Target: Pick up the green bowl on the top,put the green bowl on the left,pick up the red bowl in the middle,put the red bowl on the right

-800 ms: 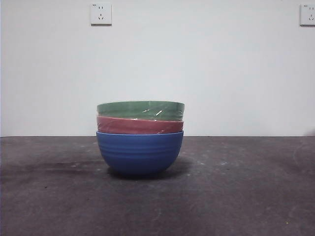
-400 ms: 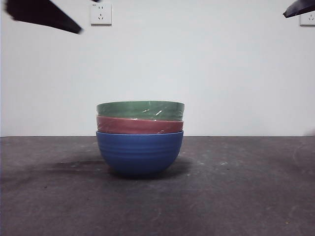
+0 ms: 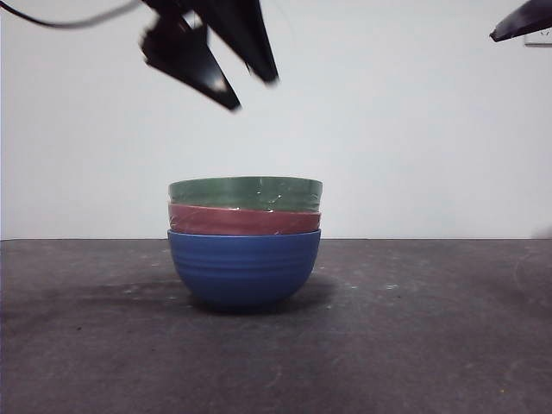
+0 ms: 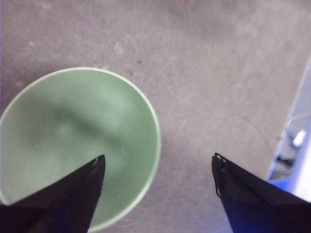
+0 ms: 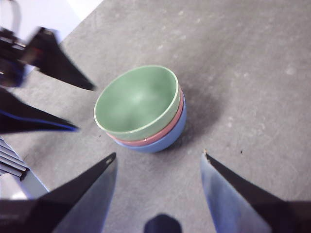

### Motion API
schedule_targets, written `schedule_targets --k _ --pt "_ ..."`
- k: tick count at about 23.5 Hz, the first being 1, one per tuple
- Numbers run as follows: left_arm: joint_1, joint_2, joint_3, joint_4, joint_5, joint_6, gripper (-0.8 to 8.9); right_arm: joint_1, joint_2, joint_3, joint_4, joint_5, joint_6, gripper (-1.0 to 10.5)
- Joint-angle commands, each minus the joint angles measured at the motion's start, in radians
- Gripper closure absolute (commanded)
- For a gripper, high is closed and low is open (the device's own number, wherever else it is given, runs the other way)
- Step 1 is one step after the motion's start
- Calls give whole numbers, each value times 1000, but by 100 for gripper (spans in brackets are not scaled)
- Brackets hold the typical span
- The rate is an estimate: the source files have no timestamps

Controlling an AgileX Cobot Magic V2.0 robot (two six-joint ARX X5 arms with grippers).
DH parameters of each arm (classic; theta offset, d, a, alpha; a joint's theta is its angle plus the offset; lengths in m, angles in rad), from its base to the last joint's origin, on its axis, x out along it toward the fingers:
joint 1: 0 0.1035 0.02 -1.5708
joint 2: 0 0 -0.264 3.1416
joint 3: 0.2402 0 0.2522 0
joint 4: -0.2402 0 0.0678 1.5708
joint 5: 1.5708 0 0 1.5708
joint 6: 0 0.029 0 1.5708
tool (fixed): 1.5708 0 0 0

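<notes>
Three bowls stand nested in the middle of the table. The green bowl (image 3: 246, 191) is on top, the red bowl (image 3: 244, 222) in the middle and a blue bowl (image 3: 244, 267) at the bottom. My left gripper (image 3: 254, 93) hangs open and empty above the stack, apart from it. In the left wrist view the green bowl (image 4: 73, 136) lies below the open left gripper (image 4: 158, 157), one jaw over the bowl and one beside it. My right gripper (image 5: 158, 154) is open and empty, high and back from the stack (image 5: 138, 99). It shows only as a black tip (image 3: 522, 21) in the front view.
The dark grey table (image 3: 414, 345) runs to a white wall. A black cable (image 3: 52, 21) trails from the left arm at the upper left. A wall socket (image 3: 542, 36) sits at the upper right corner.
The left gripper has come down and to the right, from the upper left corner to above the bowl stack. The right arm's tip has barely moved. The bowls have not moved.
</notes>
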Motion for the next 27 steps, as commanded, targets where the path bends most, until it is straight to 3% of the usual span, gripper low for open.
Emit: schedule_targets --k 1,7,11,14,23,27 --pt "-19 60 2 -10 -27 65 449 2 2 2 -10 -2 -5 663" --pt "-36 167 2 -16 -58 84 461 2 3 2 -16 -2 -5 663" --pt "-38 180 2 -12 -57 98 606 2 3 2 -18 -2 -5 663" --pt "-38 180 2 -12 -58 100 828 2 3 2 -18 -2 -5 664" --pt "-38 180 84 13 -58 99 823 2 3 2 -18 -2 -5 666" --pt "-38 180 319 -232 -58 89 823 2 3 2 -19 -2 -5 666"
